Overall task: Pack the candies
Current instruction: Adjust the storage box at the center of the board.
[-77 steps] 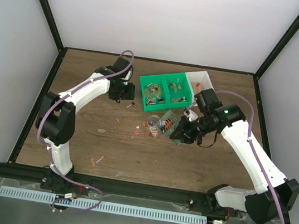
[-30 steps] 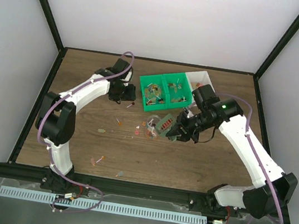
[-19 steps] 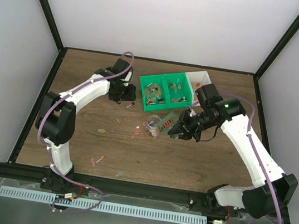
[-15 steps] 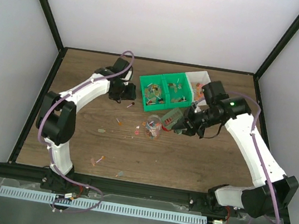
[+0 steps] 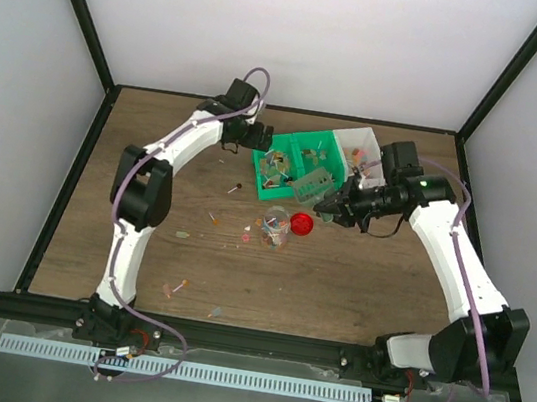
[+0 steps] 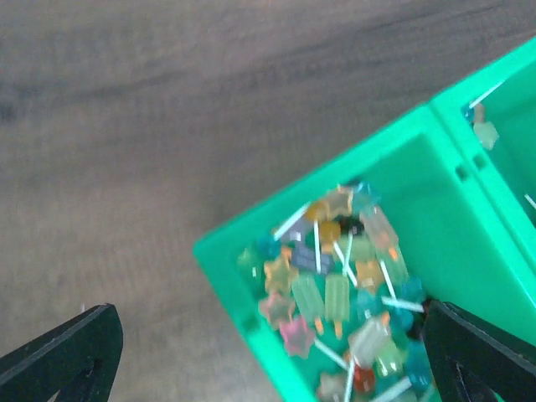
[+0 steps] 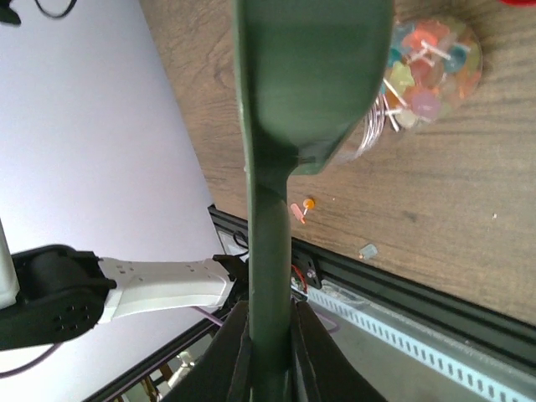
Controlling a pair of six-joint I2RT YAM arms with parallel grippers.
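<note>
Candies (image 6: 335, 285), small and in mixed colours, fill the left compartment of the green bin (image 6: 226, 268). My left gripper (image 6: 268, 368) hovers over that corner, open wide, with nothing between its fingers (image 6: 67, 360). From above, the left gripper (image 5: 258, 139) is at the bin's (image 5: 261, 196) left end. My right gripper (image 7: 270, 335) is shut on the handle of the green scoop (image 7: 310, 67). The scoop (image 5: 315, 181) hangs over the bin's near edge. The clear jar (image 5: 275, 227) holds candies (image 7: 427, 67). Loose candies (image 5: 213, 219) lie on the table.
A round red lid (image 5: 302, 223) lies just right of the jar. A white bin (image 5: 357, 136) stands at the green bin's right. More stray sweets (image 5: 175, 288) lie near the table's front edge, close to the black rail (image 5: 248, 338).
The left arm has swung from left of the bin to over its left compartment and its jaws have opened. The right arm has carried the scoop from the jar toward the bin.
</note>
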